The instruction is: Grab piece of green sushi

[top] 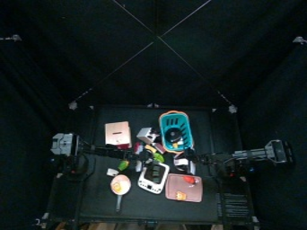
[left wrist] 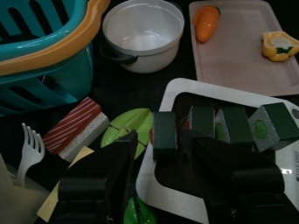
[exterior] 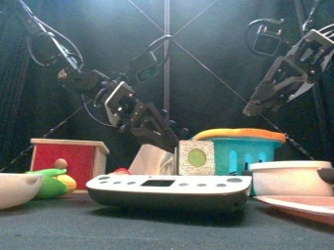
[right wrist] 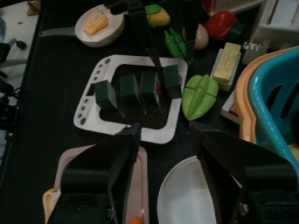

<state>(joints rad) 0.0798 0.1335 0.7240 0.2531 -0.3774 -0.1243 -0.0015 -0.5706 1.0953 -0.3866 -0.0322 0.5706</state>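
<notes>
- The black table [top: 84, 202] is matte and crowded with toy kitchenware.
- A teal plastic basket [left wrist: 41, 52] with slatted walls and an orange rim stands beside the other things; it is the bulkiest thing there.
- A flat pink tray [left wrist: 239, 61], rectangular with rounded corners, carries an orange carrot-shaped piece [left wrist: 205, 23] and a small yellow piece [left wrist: 281, 44].
- A white toy cooktop with buttons along one edge and rounded corners holds the green sushi [right wrist: 140, 87]: a row of dark green, block-shaped pieces standing side by side, smooth and slightly glossy.
- A round white bowl [left wrist: 143, 33], glossy, sits between the basket and the pink tray.
- A ribbed green leaf-shaped piece [left wrist: 128, 129] lies just beside the white cooktop, near a red-and-white striped slice [left wrist: 77, 127] and a white plastic fork [left wrist: 31, 150].
- The left gripper [left wrist: 163, 184] hangs over the sushi row, its jaws spread wide, gripping nothing.
- The right gripper [right wrist: 163, 175] is raised above the table, jaws apart and empty.
</notes>
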